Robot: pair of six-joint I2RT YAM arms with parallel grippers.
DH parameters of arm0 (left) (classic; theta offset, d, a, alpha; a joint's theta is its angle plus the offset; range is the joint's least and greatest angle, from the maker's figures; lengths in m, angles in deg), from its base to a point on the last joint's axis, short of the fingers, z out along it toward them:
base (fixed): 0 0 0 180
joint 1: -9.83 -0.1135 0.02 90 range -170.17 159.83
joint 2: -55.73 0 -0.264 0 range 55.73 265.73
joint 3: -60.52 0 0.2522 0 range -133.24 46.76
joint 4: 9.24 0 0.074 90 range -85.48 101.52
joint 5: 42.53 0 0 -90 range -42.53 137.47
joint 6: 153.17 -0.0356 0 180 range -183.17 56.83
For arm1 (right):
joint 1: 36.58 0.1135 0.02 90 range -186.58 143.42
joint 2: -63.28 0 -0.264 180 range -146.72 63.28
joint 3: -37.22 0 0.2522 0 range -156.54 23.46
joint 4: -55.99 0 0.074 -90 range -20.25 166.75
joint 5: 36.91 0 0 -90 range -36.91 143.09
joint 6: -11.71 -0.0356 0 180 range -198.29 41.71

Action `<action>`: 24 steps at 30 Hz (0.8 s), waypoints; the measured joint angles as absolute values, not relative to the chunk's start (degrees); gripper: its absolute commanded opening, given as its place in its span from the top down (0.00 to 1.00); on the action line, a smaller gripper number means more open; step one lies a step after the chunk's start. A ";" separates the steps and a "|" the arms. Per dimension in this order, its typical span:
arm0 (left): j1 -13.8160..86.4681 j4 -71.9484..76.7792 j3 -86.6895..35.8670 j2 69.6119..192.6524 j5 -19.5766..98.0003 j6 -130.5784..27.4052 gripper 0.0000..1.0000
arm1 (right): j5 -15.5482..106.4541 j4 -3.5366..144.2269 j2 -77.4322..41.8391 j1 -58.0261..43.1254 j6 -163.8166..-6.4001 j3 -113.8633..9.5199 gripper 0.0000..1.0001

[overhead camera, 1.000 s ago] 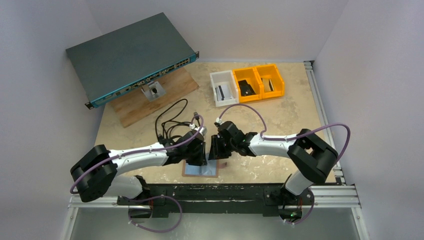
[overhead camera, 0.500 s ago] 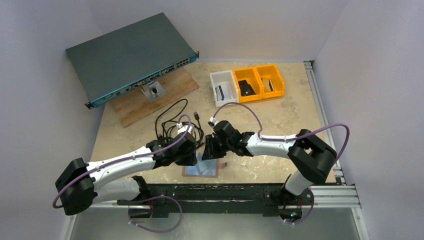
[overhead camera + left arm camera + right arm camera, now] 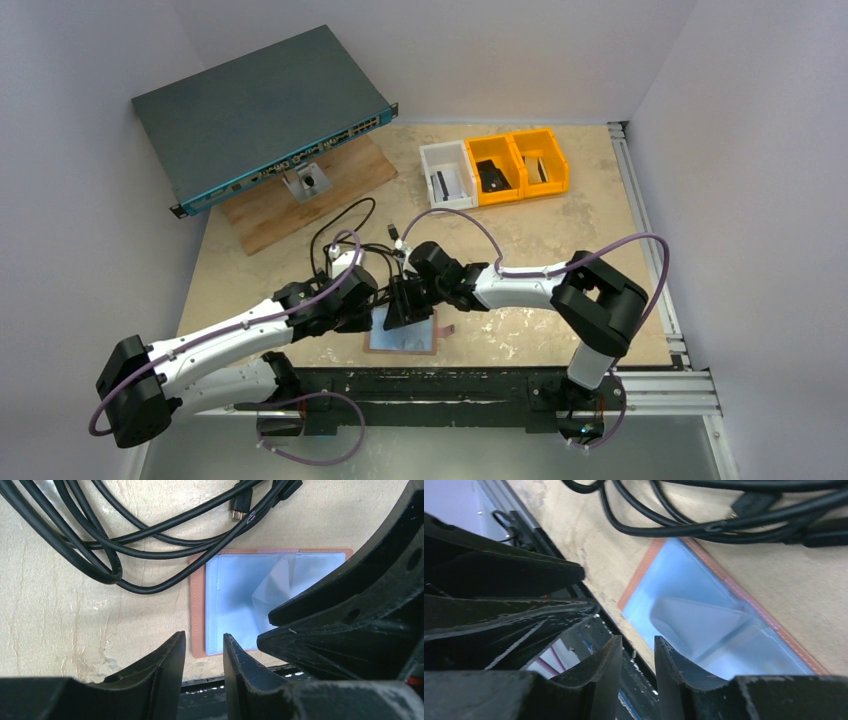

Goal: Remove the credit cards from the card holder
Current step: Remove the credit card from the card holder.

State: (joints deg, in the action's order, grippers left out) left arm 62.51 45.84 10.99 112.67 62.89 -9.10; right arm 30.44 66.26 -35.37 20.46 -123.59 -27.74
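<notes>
The card holder [image 3: 404,338] lies open and flat near the table's front edge, with a pink-brown rim and pale blue clear pockets. It also shows in the left wrist view [image 3: 235,595] and the right wrist view [image 3: 704,615]. One clear pocket is creased, and I cannot tell whether a card is inside. A white card with a black stripe [image 3: 447,183] lies in the white bin. My left gripper [image 3: 366,308] hovers at the holder's left edge, jaws slightly apart and empty [image 3: 204,642]. My right gripper [image 3: 400,305] hovers over the holder, jaws slightly apart and empty [image 3: 638,647].
Black cables [image 3: 345,240] lie just behind the holder and touch its far edge. A white bin [image 3: 428,170] and two yellow bins [image 3: 520,140] stand at the back. A network switch [image 3: 260,110] rests on a wooden board [image 3: 270,215] at the back left.
My left arm has drawn back to the left, off the holder. My right gripper has moved left over the holder. The holder has not moved.
</notes>
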 measured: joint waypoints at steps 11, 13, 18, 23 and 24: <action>62.38 46.89 10.99 109.92 62.89 -9.10 0.68 | 26.61 62.11 -35.06 20.41 -125.08 -29.77 0.64; 62.38 47.06 10.99 109.70 62.89 -9.12 0.68 | 28.63 64.86 -32.24 20.15 -124.55 -29.77 0.61; 62.38 47.09 10.97 109.61 62.83 -9.17 0.68 | 34.79 68.47 -21.75 17.94 -124.14 -27.41 0.68; 62.38 47.04 10.42 110.29 62.63 -9.30 0.69 | 40.25 73.00 -23.48 17.07 -123.05 -26.84 0.88; 62.38 47.04 10.14 110.49 62.61 -9.34 0.69 | 40.76 73.56 -24.90 17.07 -122.89 -26.69 0.90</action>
